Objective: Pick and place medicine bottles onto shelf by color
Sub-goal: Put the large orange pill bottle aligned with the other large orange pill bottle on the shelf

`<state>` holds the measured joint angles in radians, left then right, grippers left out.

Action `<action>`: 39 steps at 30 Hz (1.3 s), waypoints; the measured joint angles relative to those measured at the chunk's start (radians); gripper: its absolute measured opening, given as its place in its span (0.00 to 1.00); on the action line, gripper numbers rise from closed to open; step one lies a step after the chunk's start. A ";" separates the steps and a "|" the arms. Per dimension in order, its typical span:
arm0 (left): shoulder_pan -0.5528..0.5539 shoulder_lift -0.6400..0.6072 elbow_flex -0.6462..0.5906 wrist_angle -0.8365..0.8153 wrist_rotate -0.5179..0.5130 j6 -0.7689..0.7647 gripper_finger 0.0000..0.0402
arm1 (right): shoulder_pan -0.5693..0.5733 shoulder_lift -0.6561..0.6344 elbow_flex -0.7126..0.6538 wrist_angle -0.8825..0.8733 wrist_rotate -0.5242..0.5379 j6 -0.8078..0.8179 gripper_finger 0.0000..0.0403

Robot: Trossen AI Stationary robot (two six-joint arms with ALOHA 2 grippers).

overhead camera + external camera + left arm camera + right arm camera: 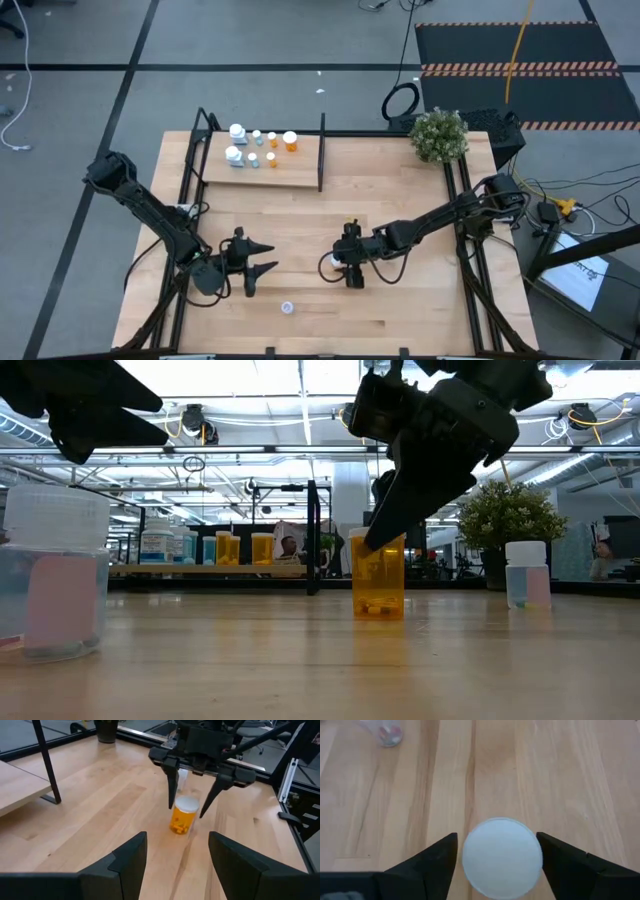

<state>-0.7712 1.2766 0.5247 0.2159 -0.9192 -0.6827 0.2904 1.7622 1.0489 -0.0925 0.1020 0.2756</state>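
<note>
An orange medicine bottle with a white cap stands upright on the tabletop near the middle. My right gripper is open and slants down over it, with one finger close on each side of the cap and a thin gap showing at each. My left gripper hangs open and holds nothing, left of the bottle and pointing toward it. The shelf at the far left carries several white, pale blue and orange bottles. A pale bottle rests near the front edge.
Another pale bottle with pink contents stands on the table behind the right gripper. A black upright divider ends the shelf's filled part. A potted plant sits at the far right corner. Bare wood lies between the arms and the shelf.
</note>
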 joint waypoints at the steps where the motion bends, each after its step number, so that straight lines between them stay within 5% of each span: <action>1: 0.000 0.000 0.000 0.000 0.000 0.000 0.53 | -0.002 0.000 0.000 0.001 -0.001 0.000 0.63; 9: 0.000 0.000 0.000 -0.002 0.001 0.001 0.53 | -0.004 -0.005 0.000 0.013 -0.002 0.001 0.50; 16: 0.000 0.000 0.000 -0.003 0.001 0.019 0.53 | -0.016 -0.005 0.023 0.007 -0.004 0.024 0.55; 39: 0.048 0.000 0.000 -0.111 0.001 0.093 0.53 | -0.308 -0.006 0.528 -0.189 -0.079 -0.127 0.53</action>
<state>-0.7230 1.2766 0.5247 0.1047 -0.9183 -0.5898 -0.0174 1.7567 1.5770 -0.2818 0.0231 0.1484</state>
